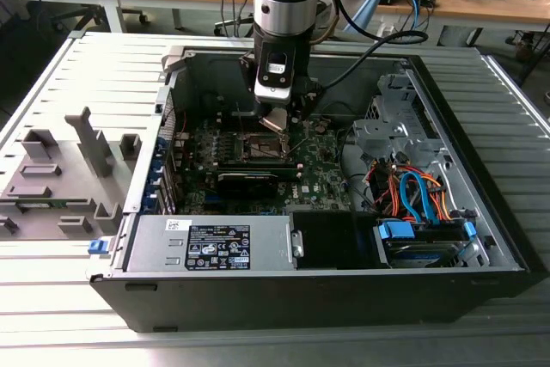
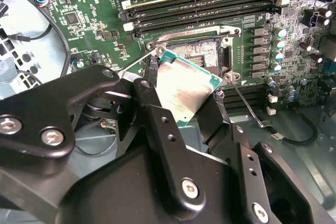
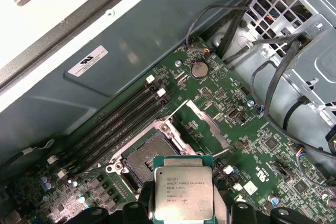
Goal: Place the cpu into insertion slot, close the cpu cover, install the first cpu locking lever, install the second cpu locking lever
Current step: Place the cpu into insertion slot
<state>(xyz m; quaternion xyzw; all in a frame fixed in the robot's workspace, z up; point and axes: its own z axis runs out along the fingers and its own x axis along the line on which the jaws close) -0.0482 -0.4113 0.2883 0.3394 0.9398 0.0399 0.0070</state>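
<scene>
- Claw state: my claw was closed on the cpu, one finger on each of two opposite edges, and nothing else was in its grip.
- Cpu position: in the exterior view the cpu hung clear of the board, tilted, and sat at about one o'clock from the slot and near it. It was not touching the slot.
- Both wrist views agreed. The cpu sat between my fingers with its metal face showing, and the slot lay bare just beyond its far edge.
- Step one, placing the cpu: in hand but not done. The slot was empty and its dark recess was unobstructed.
- Step two, the cover: not done. In the first wrist view the cover stood swung open beside the slot.
- Steps three and four, the levers: not done, in my judgement. In the second wrist view a thin lever lay released alongside the slot. I could not make out the other one with certainty.
- Surroundings: in the exterior view the card lay at six o'clock from the slot, clear of my claw.
- Overall: the task was at an early stage. The cpu was secured and brought near the slot, and all four steps were left to do.
</scene>
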